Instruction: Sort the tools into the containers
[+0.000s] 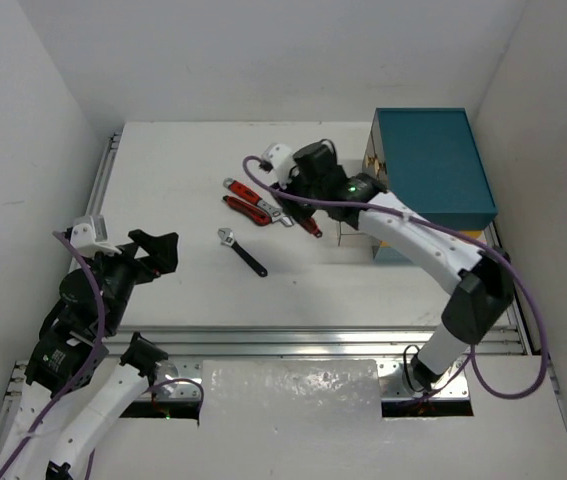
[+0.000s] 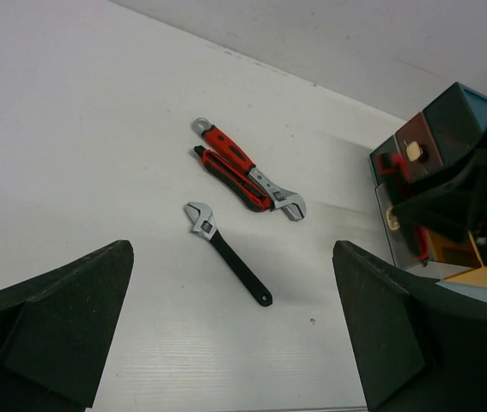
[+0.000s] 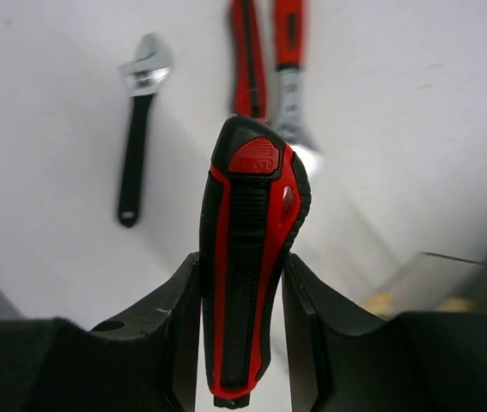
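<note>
- The right gripper (image 3: pixel 241 343) is clamped on a red-and-black tool handle (image 3: pixel 247 266); in the right wrist view the handle stands up between the two fingers (image 3: pixel 170 335), pinched on both sides. What kind of tool it is cannot be told from the handle alone.
- From overhead that right gripper (image 1: pixel 308 205) sits above the table (image 1: pixel 163 180), just beside the teal box (image 1: pixel 433 165), at about nine o'clock from it.
- The teal box stands at the table's far right, roughly two o'clock from the table's middle. In the left wrist view its front (image 2: pixel 436 129) shows a brass-coloured latch (image 2: pixel 413 152) and a yellow strip low down.
- A red-and-black adjustable wrench and a red-and-black utility knife lie side by side and touching, at about twelve o'clock from the table's centre; in the left wrist view the wrench (image 2: pixel 243 167) points its silver jaws toward four o'clock.
- A black-handled adjustable wrench (image 1: pixel 241 250) lies alone near the centre, just at seven o'clock from the pair and not touching it; its silver head (image 2: pixel 198 219) points to eleven o'clock.
- The left gripper (image 2: pixel 234 343) is spread wide with nothing between its fingers (image 2: pixel 63 326), hanging over the table's left part (image 1: pixel 153 250), well apart from the tools.
</note>
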Motion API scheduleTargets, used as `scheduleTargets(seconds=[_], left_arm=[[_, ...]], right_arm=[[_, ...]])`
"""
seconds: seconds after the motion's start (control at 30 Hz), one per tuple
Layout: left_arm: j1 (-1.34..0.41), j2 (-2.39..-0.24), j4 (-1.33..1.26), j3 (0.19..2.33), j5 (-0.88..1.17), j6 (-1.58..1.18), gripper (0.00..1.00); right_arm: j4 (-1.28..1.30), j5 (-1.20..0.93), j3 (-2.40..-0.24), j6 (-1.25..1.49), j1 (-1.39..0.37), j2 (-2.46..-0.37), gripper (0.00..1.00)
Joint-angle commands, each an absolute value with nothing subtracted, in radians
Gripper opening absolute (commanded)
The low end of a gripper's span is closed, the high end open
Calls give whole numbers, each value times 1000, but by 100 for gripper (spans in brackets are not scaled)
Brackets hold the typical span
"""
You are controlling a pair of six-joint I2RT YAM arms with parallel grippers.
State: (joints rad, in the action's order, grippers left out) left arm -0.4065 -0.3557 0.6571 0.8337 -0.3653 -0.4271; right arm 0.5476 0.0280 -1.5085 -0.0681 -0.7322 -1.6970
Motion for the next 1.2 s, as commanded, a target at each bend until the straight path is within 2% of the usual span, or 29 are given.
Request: scheduleTargets(seconds=[0.0, 0.27, 0.5, 0.67, 0.8, 0.93, 0.97, 1.03, 1.13, 1.17], left_arm=[[-413, -348, 614, 830, -364, -419, 100], [-413, -342, 611, 828, -359, -416, 100], [-413, -339, 606, 825, -350, -411, 100], [-413, -333, 606, 825, -348, -410, 100], [-413, -330, 604, 825, -348, -410, 100], [-413, -327, 603, 824, -348, -410, 100], [-413, -327, 604, 824, -348, -410, 100], [-413, -327, 603, 824, -348, -410, 100], [-413, -324, 603, 825, -350, -410, 100], [-413, -322, 603, 824, -348, -410, 100]], right_arm=[[428, 68, -1444, -263, -648, -1612, 6], [266, -62, -1370, -411, -430, -1611, 5], [282, -63, -1370, -463, -356, -1638, 5], [282, -34, -1299, -456, -350, -1612, 12], [287, -2, -1276, -443, -342, -1606, 14], [291, 31, -1264, -413, -342, -1571, 31], [290, 37, -1262, -405, -342, -1554, 47], [307, 35, -1275, -396, -341, -1540, 55], [340, 35, -1310, -356, -342, -1519, 84], [368, 26, -1321, -348, -342, -1510, 85]])
